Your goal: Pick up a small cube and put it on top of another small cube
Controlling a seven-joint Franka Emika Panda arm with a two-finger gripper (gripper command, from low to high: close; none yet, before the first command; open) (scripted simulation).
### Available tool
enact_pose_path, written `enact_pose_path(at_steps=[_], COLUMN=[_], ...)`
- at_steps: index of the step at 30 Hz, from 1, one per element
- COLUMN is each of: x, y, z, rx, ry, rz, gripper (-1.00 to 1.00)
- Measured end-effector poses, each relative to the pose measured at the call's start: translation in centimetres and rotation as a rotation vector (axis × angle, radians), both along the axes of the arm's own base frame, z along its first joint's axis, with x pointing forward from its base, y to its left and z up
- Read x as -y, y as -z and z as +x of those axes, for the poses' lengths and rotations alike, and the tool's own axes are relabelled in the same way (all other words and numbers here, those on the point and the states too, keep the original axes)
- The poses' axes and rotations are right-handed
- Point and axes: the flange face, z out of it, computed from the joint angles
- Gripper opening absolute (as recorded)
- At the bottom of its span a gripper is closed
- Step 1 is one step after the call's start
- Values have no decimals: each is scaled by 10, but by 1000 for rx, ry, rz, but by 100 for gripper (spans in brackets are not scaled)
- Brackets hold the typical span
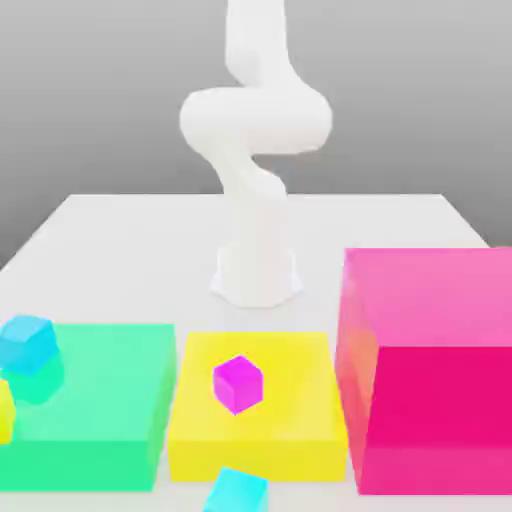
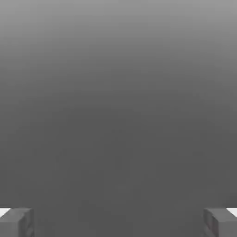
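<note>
White tabletop (image 1: 120,240): the cyan cube (image 1: 27,341) on the green block (image 1: 100,400) looks light, rigid; grip opposite flat faces. Claw (image 2: 118,222) spread wide, empty.

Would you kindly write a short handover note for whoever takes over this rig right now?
Pincer: open, holding nothing, fingertips wide apart in the hand view.
One cyan cube sits on the green block, at the exterior view's left. A second cyan cube lies in front of the yellow block.
The magenta cube rests on the yellow block.
Done: nothing; no cube is stacked.
Left: grasp a cyan cube, lift it, set it on the magenta cube.
</note>
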Motion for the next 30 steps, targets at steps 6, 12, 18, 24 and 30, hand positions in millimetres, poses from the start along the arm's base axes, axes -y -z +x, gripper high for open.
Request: enact_pose_path(at_steps=[6,12,18,24,30], x=[4,10,17,21,21], y=[90,191,299,410,509], z=[70,117,141,142,132], rx=[-162,-318,-473,-628,-723], ry=[64,125,184,239,273], rz=[15,36,63,97,122], gripper=[0,0,0,0,0])
